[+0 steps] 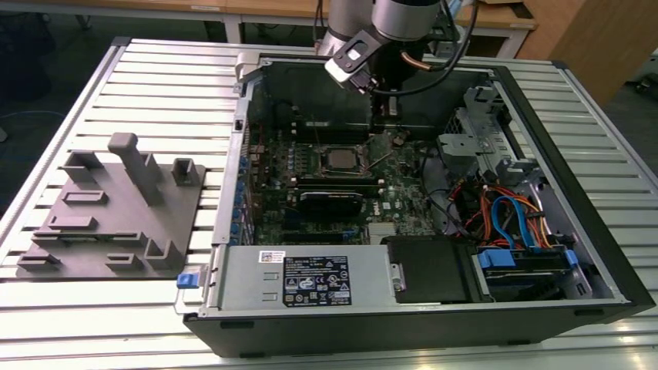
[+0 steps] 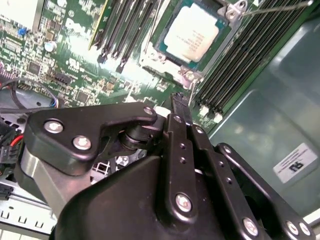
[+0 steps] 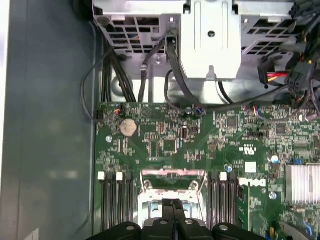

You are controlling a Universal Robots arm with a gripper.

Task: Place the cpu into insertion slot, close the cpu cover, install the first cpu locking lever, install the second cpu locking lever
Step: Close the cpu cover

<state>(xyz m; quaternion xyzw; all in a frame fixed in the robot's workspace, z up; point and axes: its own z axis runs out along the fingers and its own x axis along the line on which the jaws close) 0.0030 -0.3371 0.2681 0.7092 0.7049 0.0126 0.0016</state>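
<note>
- Cpu (image 2: 192, 34): a small flat square chip with a pale silver-grey metal top and a thin greenish edge round it. It's sitting flat and square in the insertion slot (image 2: 175, 59), the little square socket with a dark frame on the green circuit board (image 3: 165, 135).
- In the exterior view the cpu (image 1: 337, 159) is a grey square near the middle of the board, inside the open black tower computer case (image 1: 575, 177) lying on the slatted metal worktop (image 1: 165, 85).
- A thin silver wire lever (image 2: 277, 8) sticks out from one corner of the socket, clearly not tucked down.
- The cpu cover is the thin silver metal frame (image 3: 172, 173) at the socket. Honestly can't tell whether it's lying flat over the chip or tipped up.
- The black claw (image 3: 173, 209) has its two fingers pressed together with nothing between them.
- In the second wrist view the claw's tip (image 2: 176, 100) is just beside a corner of the socket, near the chip but apart from it.
- Long black memory slots (image 2: 240, 55) run along both sides of the socket.
- A grey plastic fixture block (image 1: 113, 216) sits on the worktop at the exterior view's left, well apart from the case.
</note>
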